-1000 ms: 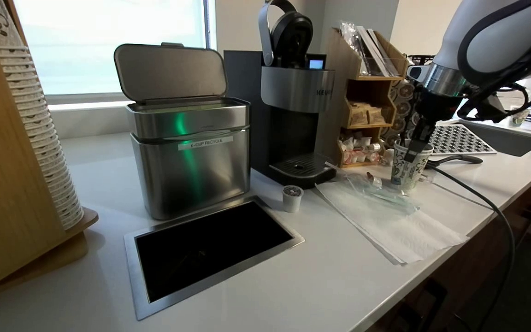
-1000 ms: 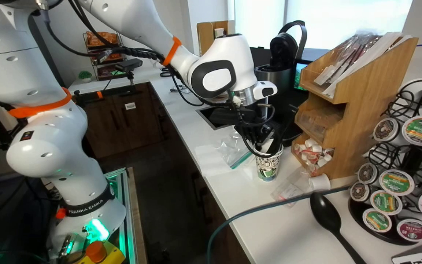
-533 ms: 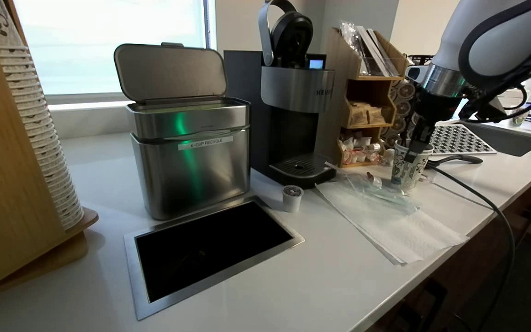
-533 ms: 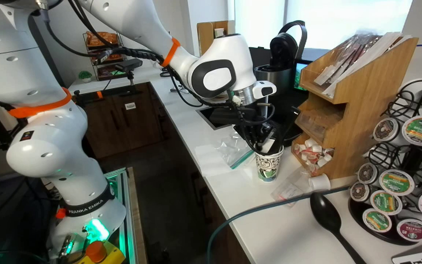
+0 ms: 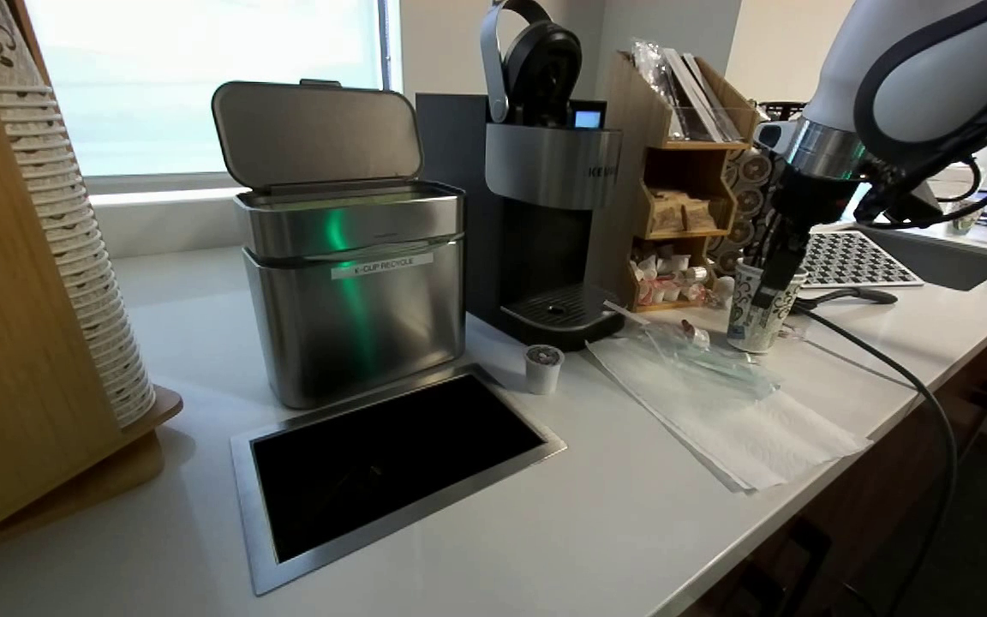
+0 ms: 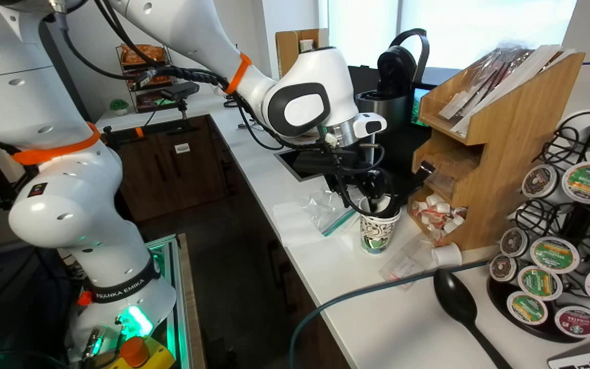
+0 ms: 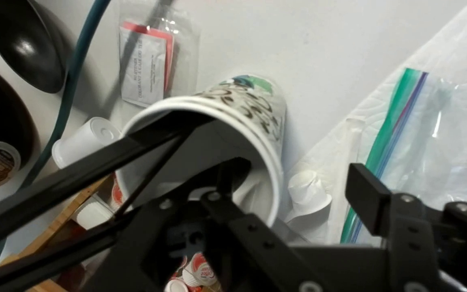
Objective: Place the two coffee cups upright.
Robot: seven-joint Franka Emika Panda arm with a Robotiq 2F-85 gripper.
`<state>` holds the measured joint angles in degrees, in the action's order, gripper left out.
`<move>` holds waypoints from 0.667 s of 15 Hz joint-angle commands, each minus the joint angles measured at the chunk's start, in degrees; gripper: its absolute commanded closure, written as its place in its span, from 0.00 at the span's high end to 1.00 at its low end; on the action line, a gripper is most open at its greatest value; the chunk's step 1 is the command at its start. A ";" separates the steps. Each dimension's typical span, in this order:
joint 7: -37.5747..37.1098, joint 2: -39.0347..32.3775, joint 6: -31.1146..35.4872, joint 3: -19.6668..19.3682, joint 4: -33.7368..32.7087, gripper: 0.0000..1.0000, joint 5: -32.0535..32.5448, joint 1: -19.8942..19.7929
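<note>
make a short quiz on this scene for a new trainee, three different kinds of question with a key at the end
1. True or false: the lid of the K-cup recycle bin stands open.
2. Multiple choice: the zip bag lies partly on a) the coffee machine, b) the paper towel, c) the black spoon.
3. Short answer: in the wrist view, is the gripper open or shut?

Key:
1. True.
2. b.
3. Open; its fingers stand apart, with the rim of the patterned cup showing between them.
</note>
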<state>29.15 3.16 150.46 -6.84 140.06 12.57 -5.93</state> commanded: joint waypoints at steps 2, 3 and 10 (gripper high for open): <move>-1.51 1.21 -0.91 0.04 0.78 1.00 1.47 -0.08; -1.48 1.29 -0.90 0.06 0.78 0.83 1.50 -0.05; -0.98 1.20 -0.68 0.20 0.81 0.35 1.31 0.17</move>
<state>29.02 3.44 150.46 -6.76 140.06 13.01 -5.90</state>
